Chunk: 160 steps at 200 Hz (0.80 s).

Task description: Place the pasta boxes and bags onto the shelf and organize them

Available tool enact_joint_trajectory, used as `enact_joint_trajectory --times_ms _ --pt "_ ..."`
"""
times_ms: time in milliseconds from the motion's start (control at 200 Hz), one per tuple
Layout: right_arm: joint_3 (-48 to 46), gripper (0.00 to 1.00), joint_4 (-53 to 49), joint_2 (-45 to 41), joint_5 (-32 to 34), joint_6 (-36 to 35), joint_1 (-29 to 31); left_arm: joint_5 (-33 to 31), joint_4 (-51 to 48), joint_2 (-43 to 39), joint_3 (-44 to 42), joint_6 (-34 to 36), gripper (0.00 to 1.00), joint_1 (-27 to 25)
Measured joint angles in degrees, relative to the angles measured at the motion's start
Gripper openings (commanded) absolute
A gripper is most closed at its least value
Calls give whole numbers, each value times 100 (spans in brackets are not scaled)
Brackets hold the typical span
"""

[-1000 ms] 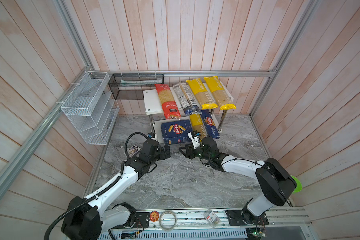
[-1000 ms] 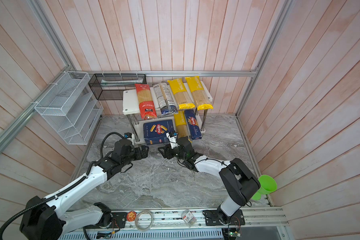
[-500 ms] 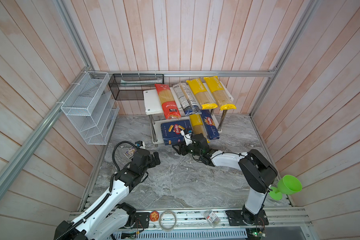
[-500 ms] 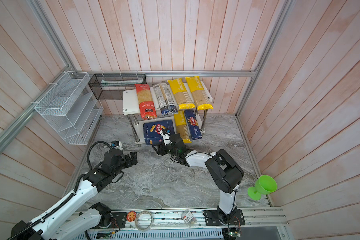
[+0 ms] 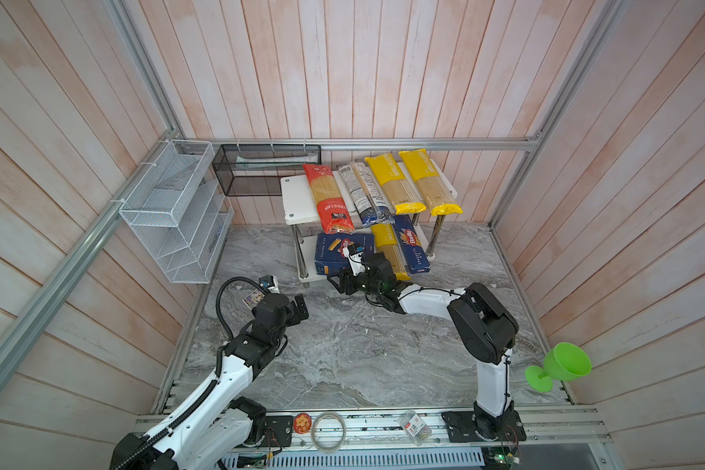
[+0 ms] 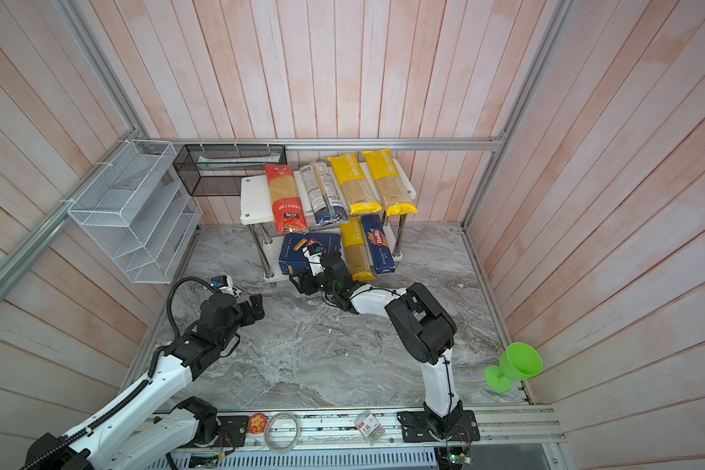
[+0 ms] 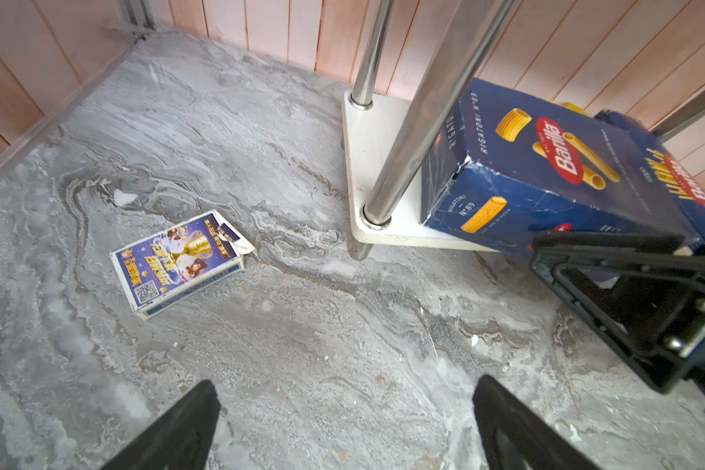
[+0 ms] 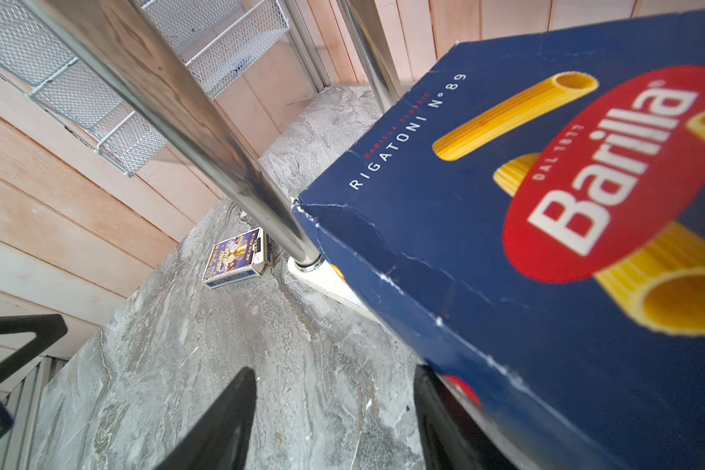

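The shelf point(image 5: 296, 199) carries a red bag point(image 5: 328, 199), a dark blue and clear bag point(image 5: 363, 195) and two yellow bags point(image 5: 395, 185) point(image 5: 428, 183) on its top board. On the lower board point(image 7: 367, 134) lie the wide rigatoni box point(image 5: 334, 252) point(image 6: 298, 252), a yellow bag point(image 5: 391, 248) and the narrow spaghetti box point(image 5: 412, 248). The rigatoni box point(image 7: 546, 175) point(image 8: 546, 244) sits tilted, its front end overhanging the board. My right gripper point(image 5: 342, 285) point(image 8: 334, 372) is open, one finger against that front end, only floor between its fingers. My left gripper point(image 5: 302, 307) point(image 7: 344, 382) hangs open and empty above the floor, left of the shelf.
A small purple card box point(image 7: 176, 260) lies on the marble floor left of the shelf's front chrome post point(image 7: 424, 114). A white wire rack point(image 5: 172, 211) and a black mesh basket point(image 5: 261, 171) hang on the left and back walls. A green cup point(image 5: 562, 364) stands at the right front.
My left gripper has pulled back from the shelf toward the front left. My right gripper has slid left along the lower board's front to the rigatoni box, its elbow folding in.
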Motion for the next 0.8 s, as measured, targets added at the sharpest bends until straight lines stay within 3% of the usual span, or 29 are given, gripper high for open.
enact_joint_trajectory --times_ms 150,350,420,525,635,800 --pt "-542 67 -229 -592 348 -247 -11 -415 785 -275 -393 323 100 7" --pt "-1888 74 -737 -2741 1279 -625 -422 -848 2785 -289 -1309 1335 100 162" --pt "-2330 81 -820 -3497 1661 -817 -866 -1110 3366 94 -1394 1499 100 376" --pt "-3121 98 -758 -4448 2677 -1123 -1705 -1054 3976 927 -1349 1438 100 1185" --pt "-4192 98 -350 -5064 3445 -1322 -2568 -636 4391 1856 -1204 1373 100 1899" --pt "-5453 98 772 -4852 3842 -1606 -3390 -199 4920 2667 -892 1628 100 2044"
